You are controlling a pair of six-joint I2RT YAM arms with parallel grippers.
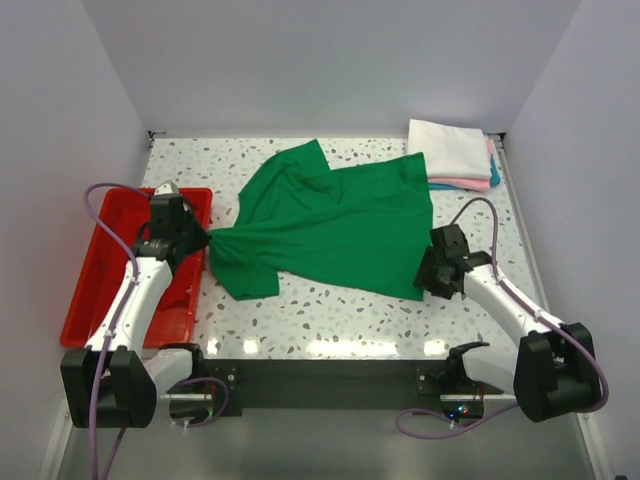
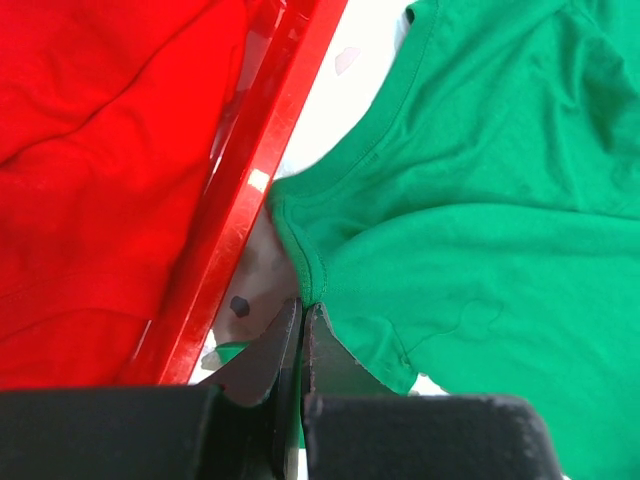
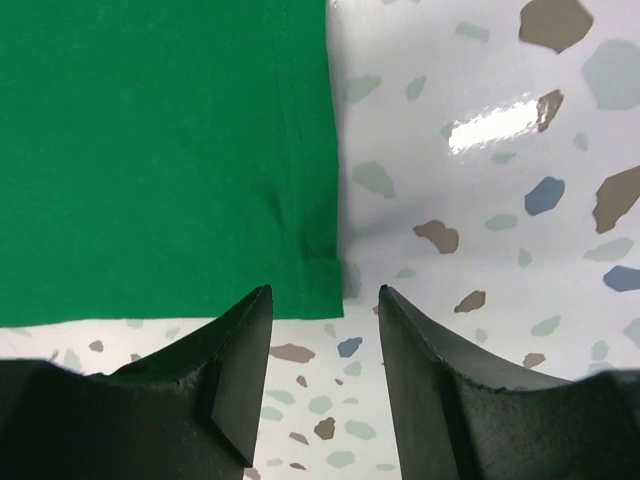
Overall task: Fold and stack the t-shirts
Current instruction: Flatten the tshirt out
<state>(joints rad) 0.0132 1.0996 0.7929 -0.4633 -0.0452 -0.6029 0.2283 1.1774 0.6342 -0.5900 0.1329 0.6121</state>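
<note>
Your table [image 1: 330,315] is glossy and speckled, boxed in by plain white walls [image 1: 330,60]. The green t-shirt [image 1: 330,225] lies spread at its centre. A folded stack [image 1: 452,152], white over pink and blue, sits at the far right corner. Your left gripper [image 2: 302,318] is pinched tight on a stitched edge of the shirt beside the red tray [image 1: 85,290]. Only the wrist view shows red cloth [image 2: 90,150] in that tray. Your right gripper [image 3: 325,295] stands partly open and empty at the shirt's near right corner. You cannot tell which edge the left one grips.
</note>
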